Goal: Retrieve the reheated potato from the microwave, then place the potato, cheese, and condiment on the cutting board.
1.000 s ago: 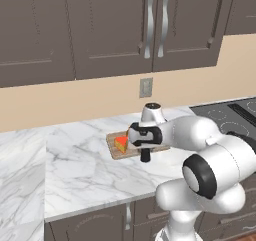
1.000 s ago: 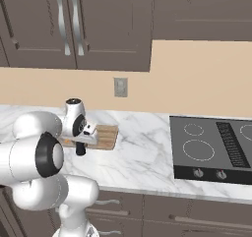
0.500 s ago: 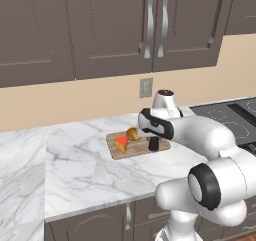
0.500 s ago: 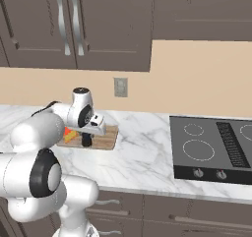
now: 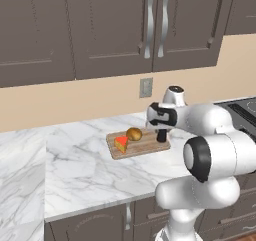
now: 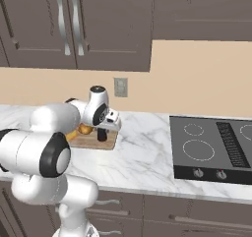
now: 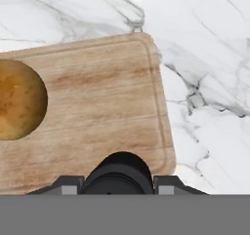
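No readable writing or brand mark is showing on any item. The cutting board (image 5: 139, 142) is lying flat on the marble bench (image 5: 75, 170), its long axis running along the bench parallel to the wall. The potato (image 5: 134, 133) is sitting on the board near its back edge, and the cheese (image 5: 121, 143) is lying just beside it toward the board's left end, its red face turned up. The condiment (image 5: 162, 135) is held upright in the gripper at the board's right end, narrow top pointing up. The arm is reaching forward over the bench with its forearm roughly level and the wrist bent downward. The end effector (image 7: 117, 186) is pointing down over the condiment, whose black top is sitting between the two fingertips in the hand view; the fingers are holding it.
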Motion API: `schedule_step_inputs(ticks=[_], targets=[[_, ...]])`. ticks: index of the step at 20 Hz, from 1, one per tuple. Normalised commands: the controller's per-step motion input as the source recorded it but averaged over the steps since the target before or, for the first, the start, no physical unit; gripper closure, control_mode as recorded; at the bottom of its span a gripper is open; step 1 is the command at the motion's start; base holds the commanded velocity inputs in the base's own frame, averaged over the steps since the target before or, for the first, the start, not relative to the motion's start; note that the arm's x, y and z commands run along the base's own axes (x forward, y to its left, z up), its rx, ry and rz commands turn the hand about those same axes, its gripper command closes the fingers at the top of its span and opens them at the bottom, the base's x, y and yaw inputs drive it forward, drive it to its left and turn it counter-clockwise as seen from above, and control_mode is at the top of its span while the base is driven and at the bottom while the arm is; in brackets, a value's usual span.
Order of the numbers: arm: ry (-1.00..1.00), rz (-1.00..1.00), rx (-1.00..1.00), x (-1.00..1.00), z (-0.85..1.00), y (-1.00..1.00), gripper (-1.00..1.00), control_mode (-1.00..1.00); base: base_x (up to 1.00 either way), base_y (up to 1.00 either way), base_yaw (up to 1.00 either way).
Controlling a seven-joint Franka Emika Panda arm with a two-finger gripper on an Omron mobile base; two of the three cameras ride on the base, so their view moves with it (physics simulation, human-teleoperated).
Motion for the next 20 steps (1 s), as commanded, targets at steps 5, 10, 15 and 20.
schedule_step_inputs(ticks=[5, 10, 15, 20], targets=[[0.0, 0.0, 0.0, 0.63, 0.0, -0.2, 1.0, -1.0, 0.0, 0.0, 0.0], [0.0, 0.0, 0.0, 0.25, -0.04, -0.01, 1.0, -1.0, 0.0, 0.0, 0.0], [0.01, 0.0, 0.0, 0.07, -0.19, 0.0, 1.0, -1.0, 0.0, 0.0, 0.0], [0.02, 0.0, 0.0, 0.02, -0.25, 0.0, 1.0, -1.0, 0.0, 0.0, 0.0]])
